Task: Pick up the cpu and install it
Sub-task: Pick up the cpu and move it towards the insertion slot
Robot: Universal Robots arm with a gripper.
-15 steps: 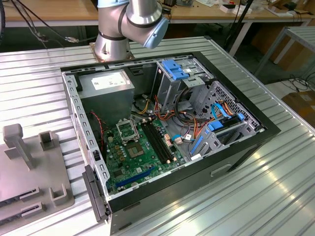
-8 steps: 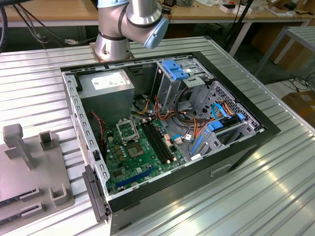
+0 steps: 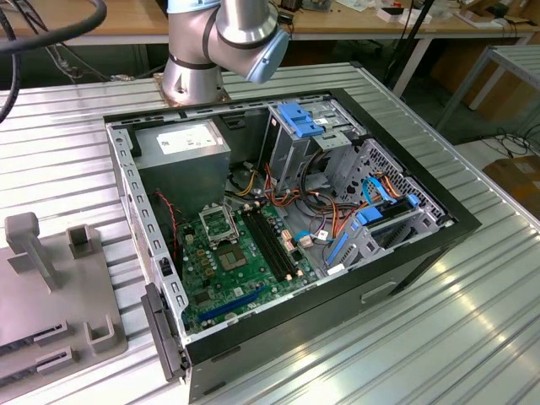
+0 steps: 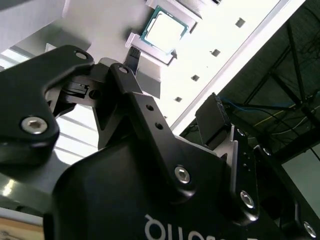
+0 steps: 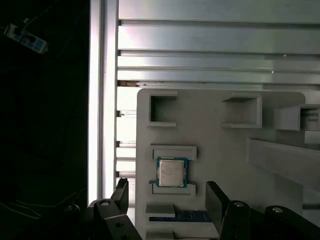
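**One cpu in its tray pocket, fingers spread and empty**

Exterior view: a ribbed aluminium table (image 3: 472, 321) carries an open computer case (image 3: 337, 291). Its motherboard (image 3: 245, 270) lies flat inside, with the square socket frame (image 3: 218, 224) near the board's eleven o'clock corner. A grey moulded tray (image 3: 51, 304) sits on the table at nine o'clock from the case. The arm base (image 3: 194, 76) is bolted down at about eleven o'clock from the case. Wooden benches (image 3: 354, 21) line the room behind, at twelve o'clock.

First wrist view: the camera looks straight down on the tray, which lies on the table slats beside the table's edge. The cpu (image 5: 172, 172) lies flat in a small raised pocket of the tray, silver top up. The gripper (image 5: 167, 189) hovers above it with its two black fingers (image 5: 216, 200) spread wide. They stand either side of the pocket, holding and touching nothing.

Second wrist view: the cpu (image 4: 164, 29) shows beyond the gripper (image 4: 172, 87). The fingers (image 4: 212, 117) are well apart, with nothing between them.
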